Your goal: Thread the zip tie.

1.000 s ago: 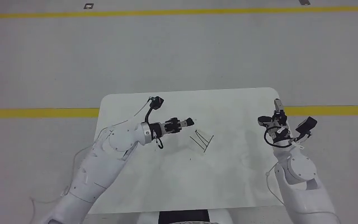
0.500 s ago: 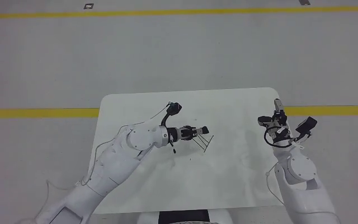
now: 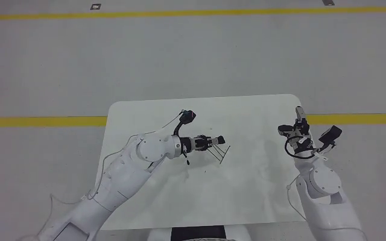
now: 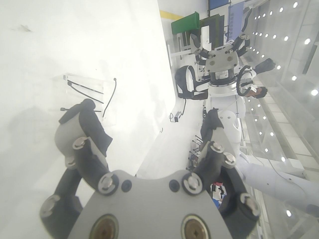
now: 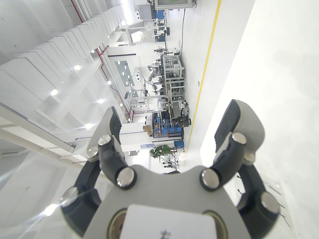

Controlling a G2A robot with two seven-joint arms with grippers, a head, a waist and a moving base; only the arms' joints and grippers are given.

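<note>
Several thin black zip ties [image 3: 222, 158] lie loose near the middle of the white table [image 3: 253, 193]. In the left wrist view the zip ties [image 4: 84, 88] rest on what looks like a clear sheet, one of them curved [image 4: 109, 98]. My left gripper [image 3: 218, 140] hovers right at their near ends, open with nothing between its fingers [image 4: 84, 115]. My right gripper [image 3: 292, 122] sits off at the table's right edge, far from the ties. In its own wrist view the right gripper [image 5: 172, 115] is open and holds nothing.
Bare tabletop [image 4: 74, 26] surrounds the ties on all sides. Yellow floor lines [image 3: 54, 121] run behind and beside the table. The right arm [image 4: 221, 65] shows beyond the table's edge in the left wrist view.
The left arm swung rightward across the table from the left side, bringing its gripper up to the zip ties, then stayed still. The right arm has not moved.
</note>
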